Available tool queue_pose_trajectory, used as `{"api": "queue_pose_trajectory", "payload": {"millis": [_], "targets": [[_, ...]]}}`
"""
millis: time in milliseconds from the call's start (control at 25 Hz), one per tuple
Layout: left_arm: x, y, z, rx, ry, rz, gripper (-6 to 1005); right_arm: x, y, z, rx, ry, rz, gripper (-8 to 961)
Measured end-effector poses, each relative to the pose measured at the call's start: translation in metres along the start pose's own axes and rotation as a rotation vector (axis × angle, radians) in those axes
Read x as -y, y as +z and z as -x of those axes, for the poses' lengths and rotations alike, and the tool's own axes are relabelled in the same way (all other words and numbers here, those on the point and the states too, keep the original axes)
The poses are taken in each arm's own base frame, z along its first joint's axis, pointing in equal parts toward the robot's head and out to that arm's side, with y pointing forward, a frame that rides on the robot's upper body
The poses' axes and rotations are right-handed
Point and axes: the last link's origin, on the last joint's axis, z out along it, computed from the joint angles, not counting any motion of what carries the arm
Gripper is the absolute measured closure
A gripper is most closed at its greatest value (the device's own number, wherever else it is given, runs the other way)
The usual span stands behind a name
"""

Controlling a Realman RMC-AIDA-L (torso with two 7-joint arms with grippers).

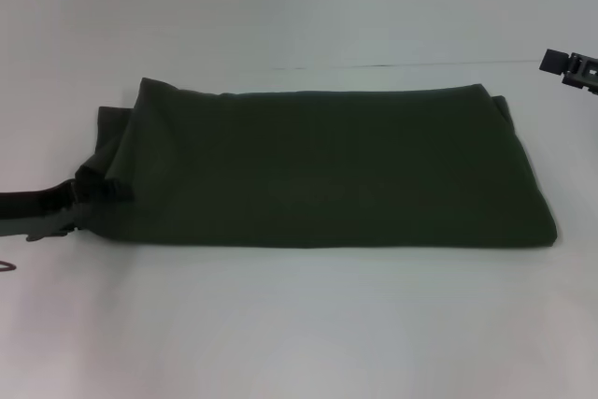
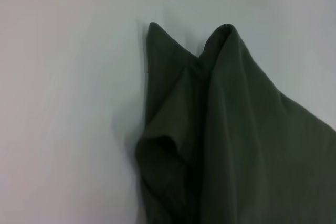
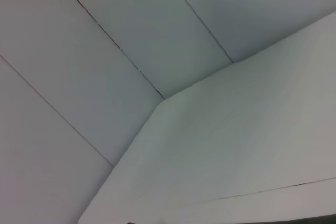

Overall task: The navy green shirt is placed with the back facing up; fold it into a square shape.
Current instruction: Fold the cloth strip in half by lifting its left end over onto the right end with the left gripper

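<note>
The navy green shirt (image 1: 327,165) lies on the white table (image 1: 299,334) folded into a wide, plain dark rectangle, with no lettering showing. My left gripper (image 1: 79,195) comes in low from the left and is open at the shirt's bunched left end, where a sleeve fold sticks out. In the left wrist view the shirt (image 2: 247,145) shows two raised fabric peaks and a rolled sleeve edge running toward the camera. My right gripper (image 1: 561,64) hangs at the far right, above and behind the shirt's right end, apart from it.
White table surface (image 2: 63,103) surrounds the shirt on all sides. The right wrist view shows only the table's rounded corner (image 3: 236,145) and a pale panelled floor (image 3: 105,40) beyond it.
</note>
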Motion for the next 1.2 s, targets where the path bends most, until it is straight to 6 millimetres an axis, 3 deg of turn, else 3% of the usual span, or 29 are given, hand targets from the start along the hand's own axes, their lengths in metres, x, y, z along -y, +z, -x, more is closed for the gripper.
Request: {"api": "queue_pose_trajectory", "payload": {"millis": [1000,1200], "targets": [[-0.0011,0.0025,0.0025,0.040,0.064,-0.027,147,0.0006,0.0007,-0.0008,0.002,0.003,-0.005,37],[-0.0010,0.0029,0.0020,0.042,0.069,-0.034,343,0.0008,0.0007,-0.0014,0.001,0.004,-0.006,37]]}}
